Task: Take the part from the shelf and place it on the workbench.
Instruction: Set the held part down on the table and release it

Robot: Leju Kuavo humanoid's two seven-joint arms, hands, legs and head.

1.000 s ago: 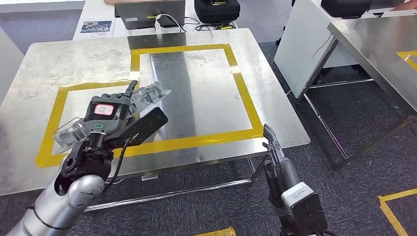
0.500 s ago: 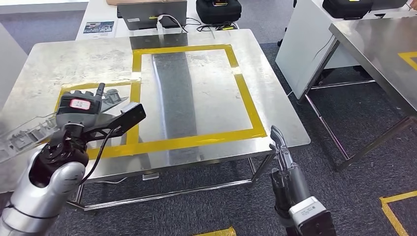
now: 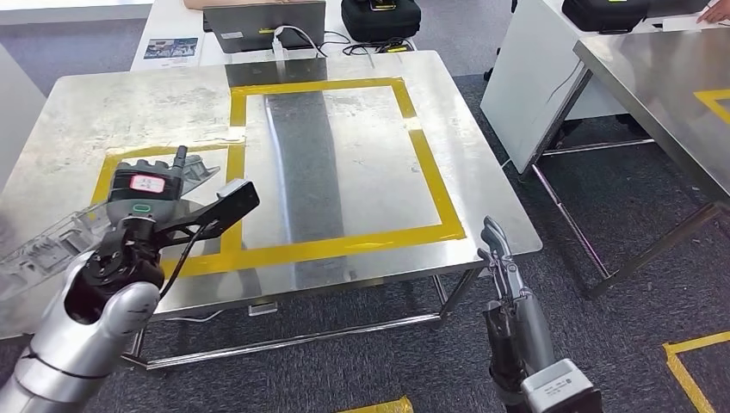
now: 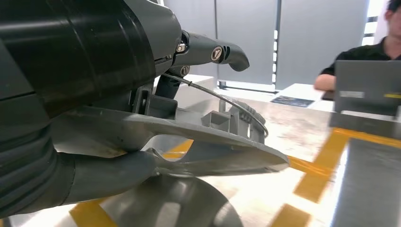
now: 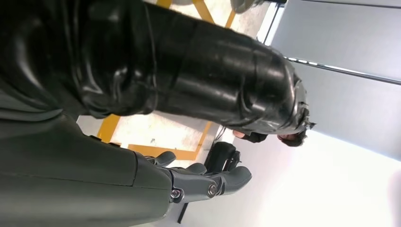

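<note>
Part, a long translucent moulding, is held in the left hand above the workbench, its long axis slanting across the yellow tape. Right hand hangs beside the workbench edge, fingers straight, holding nothing.

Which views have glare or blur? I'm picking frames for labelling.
Head view: sharp, with a dark reflected band down the steel workbench. Left wrist view: the left hand and the grey part are fairly sharp, the background soft. Right wrist view: the right hand stands against a washed-out, overexposed area.
</note>
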